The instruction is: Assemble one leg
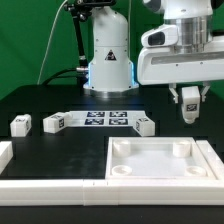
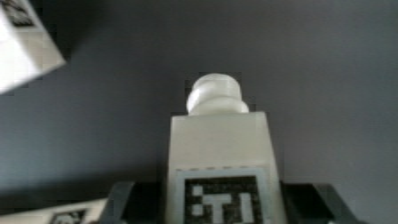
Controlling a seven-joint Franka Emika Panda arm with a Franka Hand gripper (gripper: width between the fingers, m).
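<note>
My gripper (image 1: 188, 103) hangs at the exterior view's right, above the table and behind the large white tray-like top (image 1: 208, 160). It is shut on one leg (image 1: 189, 100). In the wrist view this leg (image 2: 222, 140) is a white block with a marker tag on its face and a round peg pointing away. It sits between the dark fingers (image 2: 128, 203) of the gripper (image 2: 222, 206). Three more legs lie on the black table: two at the left (image 1: 20, 124) (image 1: 54, 122) and one near the middle (image 1: 145, 124).
The marker board (image 1: 105, 118) lies between the loose legs, in front of the robot base (image 1: 108, 60). A white bracket (image 1: 5, 155) stands at the left and a white rail (image 1: 50, 190) runs along the front. A white part (image 2: 25, 50) shows in one corner of the wrist view.
</note>
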